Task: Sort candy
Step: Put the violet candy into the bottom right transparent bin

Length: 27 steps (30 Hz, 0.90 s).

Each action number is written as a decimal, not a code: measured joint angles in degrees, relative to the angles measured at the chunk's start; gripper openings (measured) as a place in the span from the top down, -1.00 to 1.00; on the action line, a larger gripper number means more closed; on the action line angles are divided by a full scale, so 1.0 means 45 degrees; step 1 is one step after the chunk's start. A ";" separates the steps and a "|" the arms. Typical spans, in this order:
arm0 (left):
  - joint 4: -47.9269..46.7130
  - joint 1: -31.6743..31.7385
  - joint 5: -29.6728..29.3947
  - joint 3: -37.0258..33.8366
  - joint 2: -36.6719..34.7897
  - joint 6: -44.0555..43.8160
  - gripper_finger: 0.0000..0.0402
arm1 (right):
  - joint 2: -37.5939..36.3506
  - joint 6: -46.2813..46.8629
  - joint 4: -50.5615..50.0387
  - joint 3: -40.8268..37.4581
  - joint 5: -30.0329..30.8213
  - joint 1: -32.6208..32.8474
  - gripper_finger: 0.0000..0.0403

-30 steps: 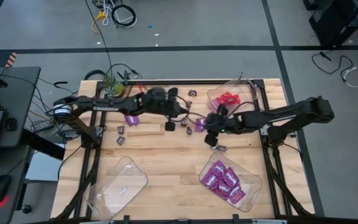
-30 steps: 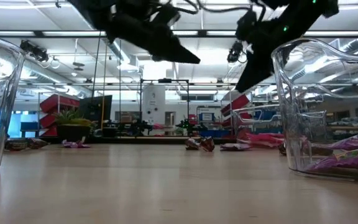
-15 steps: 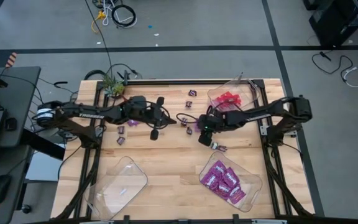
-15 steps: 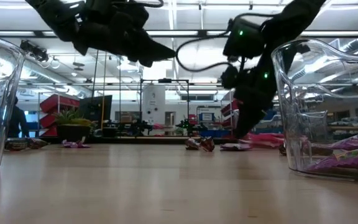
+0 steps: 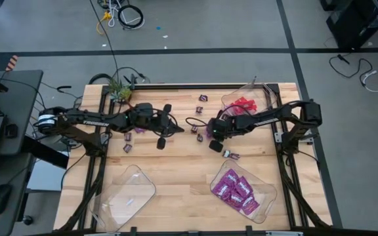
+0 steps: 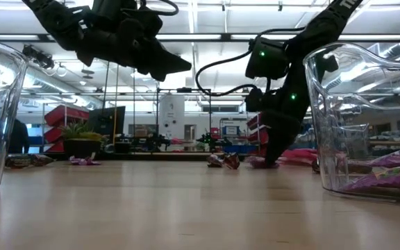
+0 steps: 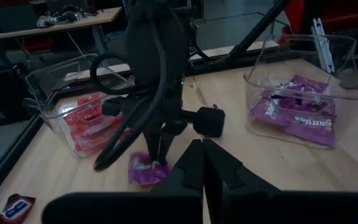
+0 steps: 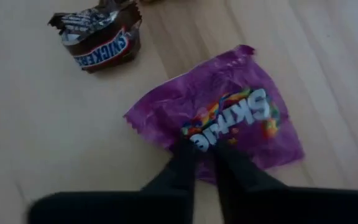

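Near the desk's middle, the right end effector pinches a purple "Skittles" packet lying flat on the wood, beside a brown "Snickers" piece. Hovering left of it, the left end effector is closed and empty.

Grey floor, ceiling strip lights

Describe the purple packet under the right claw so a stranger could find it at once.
Start at the tray of red candy at the table's far right corner, then move toward the table's middle to the right claw. Its tips pinch a flat purple packet lying on the wood. It is rainbow-lettered, unlike the small brown bar beside it.
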 joint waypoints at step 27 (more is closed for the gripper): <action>-0.0138 0.0001 -0.0165 0.0000 0.0005 0.0019 1.00 | -0.0893 0.2491 -0.4077 0.3547 0.0124 0.2686 0.53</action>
